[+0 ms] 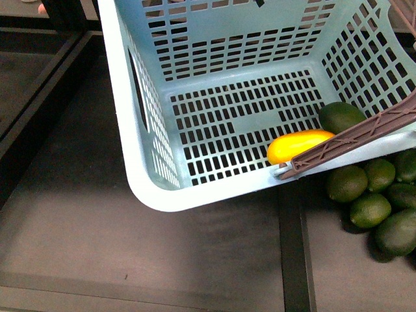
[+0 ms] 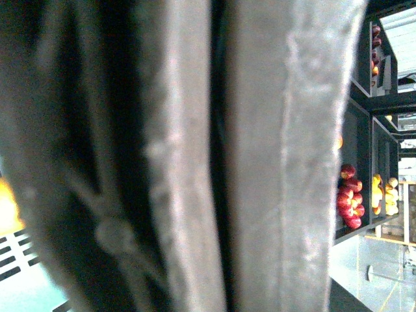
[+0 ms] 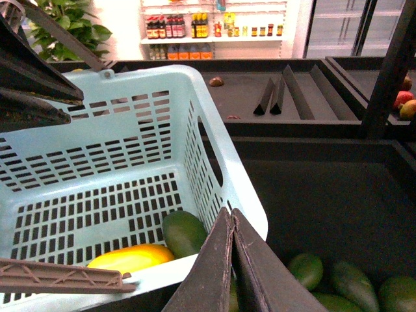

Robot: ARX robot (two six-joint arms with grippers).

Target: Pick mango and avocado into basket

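Note:
The turquoise basket (image 1: 149,188) fills the upper front view; its brown handle (image 1: 364,133) lies across the right corner. Inside, at that corner, the orange-yellow mango (image 1: 298,145) lies on the slotted floor with the dark green avocado (image 1: 340,117) just behind it. The right wrist view shows the same basket (image 3: 240,195), mango (image 3: 130,257) and avocado (image 3: 184,233). My right gripper (image 3: 231,218) is shut and empty, its tips over the basket's rim. The left wrist view is filled by the basket's blurred handle. The dark tips of a gripper just show at the top edge of the front view.
Several loose green avocados (image 1: 370,208) lie in the dark bin right of the basket, also seen below the right gripper as green avocados (image 3: 351,283). Dark dividers (image 1: 296,247) cross the bin. Red and yellow fruit (image 2: 351,201) sits on far shelves; bottles (image 3: 195,27) line a back shelf.

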